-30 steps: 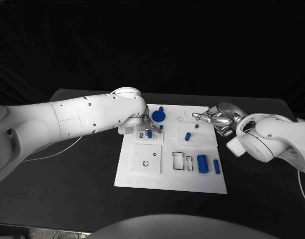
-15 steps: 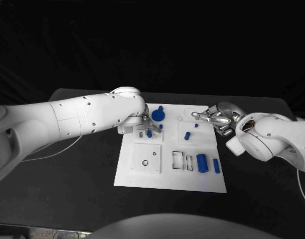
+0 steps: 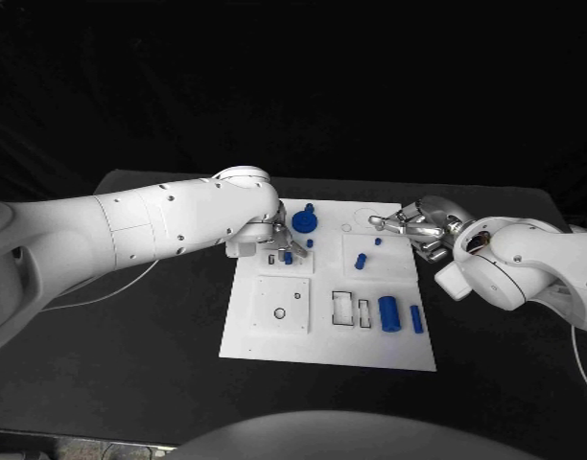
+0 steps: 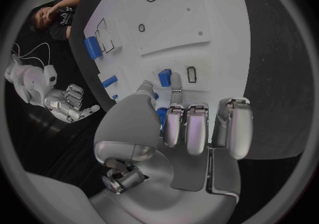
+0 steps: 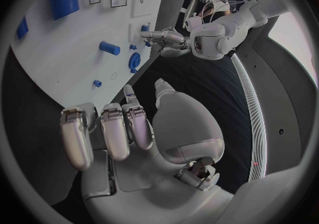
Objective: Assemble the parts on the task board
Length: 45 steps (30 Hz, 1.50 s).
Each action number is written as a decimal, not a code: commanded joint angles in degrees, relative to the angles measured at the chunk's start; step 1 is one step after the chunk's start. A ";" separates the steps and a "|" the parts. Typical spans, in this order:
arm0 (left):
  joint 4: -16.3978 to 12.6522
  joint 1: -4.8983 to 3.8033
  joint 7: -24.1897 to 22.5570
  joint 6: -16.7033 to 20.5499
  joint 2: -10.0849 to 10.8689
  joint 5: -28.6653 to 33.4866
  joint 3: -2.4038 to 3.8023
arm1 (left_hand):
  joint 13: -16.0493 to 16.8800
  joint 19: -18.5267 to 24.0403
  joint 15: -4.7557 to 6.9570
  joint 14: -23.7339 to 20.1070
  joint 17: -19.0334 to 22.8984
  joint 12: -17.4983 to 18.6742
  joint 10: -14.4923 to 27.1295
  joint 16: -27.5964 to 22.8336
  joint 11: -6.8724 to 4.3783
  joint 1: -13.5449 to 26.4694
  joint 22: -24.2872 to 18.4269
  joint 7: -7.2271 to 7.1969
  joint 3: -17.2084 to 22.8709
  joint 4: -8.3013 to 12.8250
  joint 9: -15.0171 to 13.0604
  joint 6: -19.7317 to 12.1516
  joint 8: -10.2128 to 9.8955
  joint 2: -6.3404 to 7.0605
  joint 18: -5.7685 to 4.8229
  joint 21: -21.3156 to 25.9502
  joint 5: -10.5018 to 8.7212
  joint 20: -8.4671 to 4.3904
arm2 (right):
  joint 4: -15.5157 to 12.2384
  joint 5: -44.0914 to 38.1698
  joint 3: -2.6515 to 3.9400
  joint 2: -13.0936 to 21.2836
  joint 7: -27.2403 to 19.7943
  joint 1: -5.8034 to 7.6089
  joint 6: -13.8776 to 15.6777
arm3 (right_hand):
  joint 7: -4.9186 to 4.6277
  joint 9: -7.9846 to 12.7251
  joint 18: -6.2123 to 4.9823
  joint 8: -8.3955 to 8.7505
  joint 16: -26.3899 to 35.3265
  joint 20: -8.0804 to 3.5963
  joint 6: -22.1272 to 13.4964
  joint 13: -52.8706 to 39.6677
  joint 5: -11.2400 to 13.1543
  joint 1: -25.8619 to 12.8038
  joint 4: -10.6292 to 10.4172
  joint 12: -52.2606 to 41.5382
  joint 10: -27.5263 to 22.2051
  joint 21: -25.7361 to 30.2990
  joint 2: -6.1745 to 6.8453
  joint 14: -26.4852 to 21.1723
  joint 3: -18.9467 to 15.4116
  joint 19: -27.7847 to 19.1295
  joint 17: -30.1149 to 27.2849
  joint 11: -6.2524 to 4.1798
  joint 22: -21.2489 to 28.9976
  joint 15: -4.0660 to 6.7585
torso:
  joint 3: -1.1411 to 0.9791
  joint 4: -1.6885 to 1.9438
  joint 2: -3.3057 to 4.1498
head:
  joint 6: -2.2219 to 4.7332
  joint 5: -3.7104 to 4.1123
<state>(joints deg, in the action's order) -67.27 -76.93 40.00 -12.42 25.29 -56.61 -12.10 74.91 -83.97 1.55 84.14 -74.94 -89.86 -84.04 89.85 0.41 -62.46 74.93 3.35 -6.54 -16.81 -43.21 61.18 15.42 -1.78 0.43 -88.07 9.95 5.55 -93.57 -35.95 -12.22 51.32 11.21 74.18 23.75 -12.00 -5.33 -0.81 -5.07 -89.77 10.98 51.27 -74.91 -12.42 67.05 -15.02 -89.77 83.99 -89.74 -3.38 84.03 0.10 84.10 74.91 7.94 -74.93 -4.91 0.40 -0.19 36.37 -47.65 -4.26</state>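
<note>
Left hand (image 3: 277, 237) still at blue part (image 3: 287, 256); nothing moved.

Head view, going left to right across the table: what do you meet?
Left hand → blue part by its fingers → large blue cylinder on the task board → right hand.

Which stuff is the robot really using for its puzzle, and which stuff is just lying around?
For the puzzle:
flat white task board
small blue peg by the left hand's fingers
blue round gear-like piece
big blue cylinder
thin blue bar
right hand, holding nothing

Just lying around:
black table
thin white cable on the table
</note>
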 commanded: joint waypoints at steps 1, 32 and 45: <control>-0.11 0.00 4.30 -0.26 -0.11 0.45 0.01 | 15.09 -3.15 0.07 5.86 -15.06 -0.14 -5.96 0.15 -0.20 -0.47 14.09 -0.08 -0.36 0.14 -0.12 -0.53 0.12 0.05 0.31 0.17 0.40 0.17 | -0.01 0.02 0.00 -0.02 0.07 -0.05 -0.81 | -0.17 -0.06 0.81 -0.20 -0.23 0.39 -0.35 -15.09 -0.33 0.02 -0.27 -0.23 6.01 -0.26 -0.41 5.97 -0.21 5.90 15.09 0.40 -15.07 -0.33 | -0.02 -0.02 0.01 | 0.05 -0.02; -6.42 -3.62 1.02 7.82 6.34 -3.76 2.18 | 15.09 -4.40 0.21 5.86 -15.06 -0.14 -5.96 0.15 -0.30 8.53 14.51 -0.15 -0.04 -0.22 -3.36 -0.09 1.33 7.02 0.00 -0.74 -1.79 0.05 | 0.29 0.03 -0.02 0.14 0.23 -0.37 -1.26 | -0.19 -0.07 0.81 -0.22 -0.23 0.42 -0.38 -15.09 -0.34 0.05 -0.31 -0.23 6.01 -0.26 -0.48 5.97 -0.32 5.90 15.09 0.41 -15.07 -0.35 | 0.01 0.01 0.02 | 0.48 0.19; -0.15 -3.95 0.85 5.01 4.32 -4.66 1.88 | 15.09 -4.59 0.61 5.86 -15.06 -0.14 -5.96 0.15 -0.81 2.44 14.58 -0.71 2.49 -0.14 -4.20 0.07 1.02 7.03 -0.05 -0.88 10.47 -0.19 | 0.26 0.06 -0.03 0.02 0.33 -0.42 -1.43 | -0.19 -0.07 0.81 -0.23 -0.23 0.42 -0.39 -15.09 -0.34 0.06 -0.31 -0.23 6.01 -0.26 -0.49 5.97 -0.33 5.90 15.09 0.42 -15.07 -0.35 | 0.01 -0.01 0.03 | 1.13 -0.28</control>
<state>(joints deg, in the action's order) -67.80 -80.82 40.01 -5.99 29.89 -60.31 -10.23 74.94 -83.97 1.76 83.93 -74.92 -89.86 -84.04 89.85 -0.01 -59.56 74.91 2.95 -4.32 -16.98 -47.35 61.20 16.59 5.13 0.43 -88.69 20.29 5.55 -93.28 -35.76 -12.24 51.39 11.42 73.79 23.27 -12.00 -5.31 -0.80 -5.07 -89.77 10.98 51.27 -74.94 -12.42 67.05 -15.19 -89.77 83.99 -89.74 -3.38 84.03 -0.07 84.10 74.95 7.94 -74.91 -4.91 0.38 -0.21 36.40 -46.61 -4.46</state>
